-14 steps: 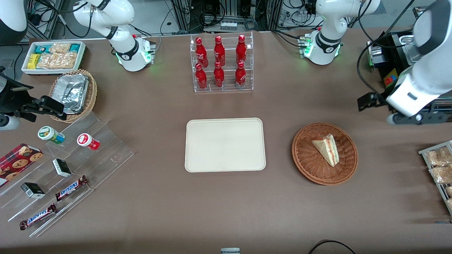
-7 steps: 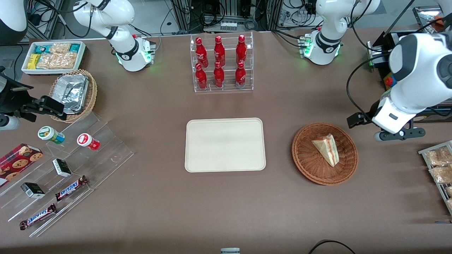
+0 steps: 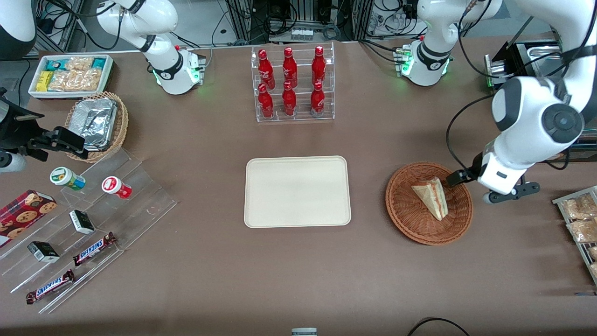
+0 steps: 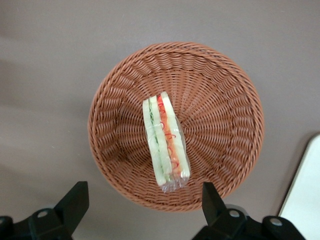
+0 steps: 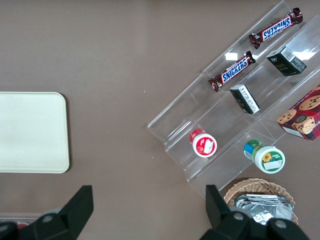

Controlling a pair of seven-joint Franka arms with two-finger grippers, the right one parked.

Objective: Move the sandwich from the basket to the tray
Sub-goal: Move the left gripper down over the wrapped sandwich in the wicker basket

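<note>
The sandwich (image 3: 431, 197), a white bread wedge with red and green filling, lies in the round reddish-brown wicker basket (image 3: 405, 223). My gripper (image 3: 498, 189) hangs above the table just beside the basket's rim, toward the working arm's end. In the left wrist view the wrapped sandwich (image 4: 165, 145) sits mid-basket (image 4: 220, 100), and the gripper (image 4: 142, 200) stands open over the rim, holding nothing. The cream-white tray (image 3: 297, 191) lies bare beside the basket, toward the parked arm's end; its corner (image 4: 305, 190) shows in the wrist view.
A clear rack of red bottles (image 3: 293, 84) stands farther from the camera than the tray. A wire rack of snack packets (image 3: 578, 219) and a black device (image 3: 522, 60) sit at the working arm's end. Stepped acrylic shelves (image 3: 93, 210) with snacks lie toward the parked arm's end.
The left arm has swung in from the table's end toward the basket and come nearer the camera. The gripper now hangs by the basket's rim. The sandwich has not moved.
</note>
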